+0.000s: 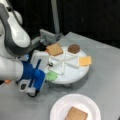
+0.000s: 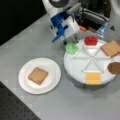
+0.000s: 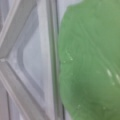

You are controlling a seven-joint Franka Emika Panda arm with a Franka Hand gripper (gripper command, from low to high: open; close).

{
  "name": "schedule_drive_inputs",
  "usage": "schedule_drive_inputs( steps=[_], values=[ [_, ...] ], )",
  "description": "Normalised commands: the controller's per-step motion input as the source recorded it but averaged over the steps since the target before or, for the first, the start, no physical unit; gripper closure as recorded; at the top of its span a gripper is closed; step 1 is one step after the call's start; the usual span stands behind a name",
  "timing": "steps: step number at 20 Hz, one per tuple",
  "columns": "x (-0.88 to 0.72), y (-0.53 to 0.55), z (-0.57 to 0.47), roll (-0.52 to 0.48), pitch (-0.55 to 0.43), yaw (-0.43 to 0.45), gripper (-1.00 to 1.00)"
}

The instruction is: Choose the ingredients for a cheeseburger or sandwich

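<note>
Bread slices: two, one (image 2: 37, 75) on my paper plate (image 2: 52, 82), one (image 2: 111, 48) in the divided tray (image 2: 75, 72)
Lettuce (image 2: 72, 48): one, in the tray
Tomato (image 2: 90, 40): one, in the tray
Patty (image 2: 115, 67): one, in the tray
Cheese square (image 2: 93, 78): one, in the tray

Round white divided tray (image 2: 75, 65) (image 1: 75, 72) (image 3: 32, 62) on grey table (image 2: 30, 40) (image 1: 105, 75). White paper plate (image 2: 52, 75) (image 1: 60, 107) beside tray. Black perforated board (image 2: 12, 110) at table edge.

No text, label, brand or number seems readable anywhere in these views, on any object
</note>
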Motion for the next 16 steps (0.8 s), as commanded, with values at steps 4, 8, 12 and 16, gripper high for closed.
schedule_drive_inputs(
  steps=[4,8,12,16],
  values=[
    [0.22,-0.16,-0.05,0.192,-0.038,0.047,1.00],
    [0.23,-0.18,-0.05,0.201,-0.037,0.038,1.00],
    [0.24,-0.17,-0.03,0.205,-0.026,0.040,1.00],
    [0.23,-0.11,-0.03,0.210,-0.014,0.048,1.00]
  ],
)
